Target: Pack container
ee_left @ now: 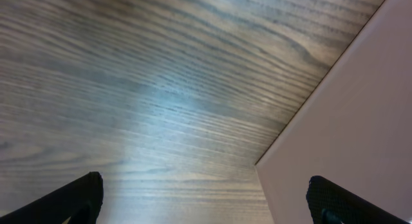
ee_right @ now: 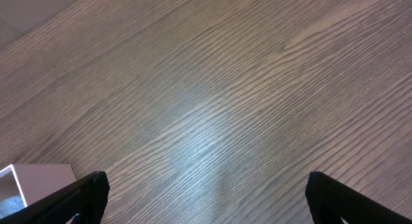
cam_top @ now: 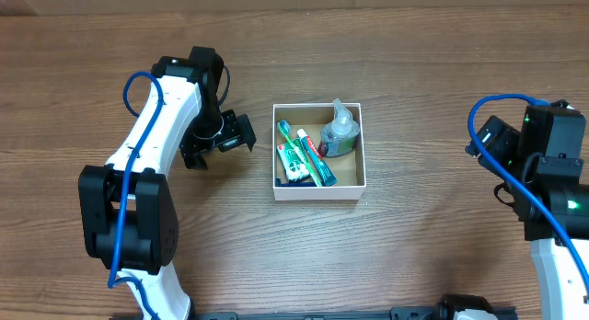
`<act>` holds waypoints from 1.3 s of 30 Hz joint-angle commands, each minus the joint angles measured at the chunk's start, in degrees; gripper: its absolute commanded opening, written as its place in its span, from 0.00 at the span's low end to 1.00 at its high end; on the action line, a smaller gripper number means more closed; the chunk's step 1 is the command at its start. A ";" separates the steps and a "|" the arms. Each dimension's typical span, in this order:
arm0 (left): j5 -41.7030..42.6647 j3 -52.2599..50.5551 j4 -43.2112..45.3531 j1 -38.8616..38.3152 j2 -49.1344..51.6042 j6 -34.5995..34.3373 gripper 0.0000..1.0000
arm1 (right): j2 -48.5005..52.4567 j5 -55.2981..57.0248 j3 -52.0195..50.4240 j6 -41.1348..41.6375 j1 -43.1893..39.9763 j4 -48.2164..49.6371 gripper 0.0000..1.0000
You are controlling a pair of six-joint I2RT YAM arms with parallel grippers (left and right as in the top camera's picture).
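The container point(cam_top: 318, 152) is sitting near the middle of the wooden tabletop point(cam_top: 414, 62), open side up; its white rim is framing a brown interior.

Contents:
- A green toothbrush point(cam_top: 284, 136) is lying diagonally from the far left corner to the near middle.
- A small green-and-white carton point(cam_top: 293, 164) is lying just beside it.
- A toothpaste tube point(cam_top: 317, 162) is lying diagonally across the middle.
- A grey-green item in clear wrapping point(cam_top: 340, 131) is occupying the far right corner.

Left arm: the left claw point(ee_left: 209, 201) is hovering low over the tabletop, just to the left of the container; the overhead view is showing a strip of bare wood between the two. In the left wrist view the two black fingertips point(ee_left: 80, 198) are showing at the bottom corners, spread wide apart, with wood grain and a corner of the container between them; the container's white outer wall is filling the right side of that view.

Right arm: the right arm is sitting at the right edge of the tabletop, well apart from the container. In the right wrist view the right claw point(ee_right: 209, 198) is likewise spread wide, gripping nothing; bare wood is lying between its fingertips point(ee_right: 84, 195), and one white corner of the container is appearing at the lower left.
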 commanded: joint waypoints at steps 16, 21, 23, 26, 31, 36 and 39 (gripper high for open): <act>-1.03 -0.39 5.84 -0.02 -0.15 0.61 1.00 | -2.64 0.09 0.92 0.31 -0.04 0.33 1.00; -1.03 -0.39 5.84 -0.02 -0.15 0.61 1.00 | -18.86 0.11 0.92 0.31 2.27 0.31 1.00; -1.03 -0.39 5.84 -0.02 -0.15 0.61 1.00 | -24.61 0.48 0.90 0.24 5.27 0.46 1.00; -1.01 -0.39 5.84 -0.02 -0.15 0.61 1.00 | -33.14 3.04 0.81 0.26 9.25 3.08 1.00; -1.03 -0.39 5.84 -0.02 -0.15 0.61 1.00 | -43.23 2.49 -4.17 0.26 10.73 9.81 1.00; -1.03 -0.39 5.84 -0.02 -0.15 0.61 1.00 | -51.89 -0.42 -20.72 0.07 10.62 32.22 1.00; -1.01 -0.39 5.84 -0.02 -0.15 0.61 1.00 | -57.02 -6.84 -36.44 0.11 9.57 51.78 1.00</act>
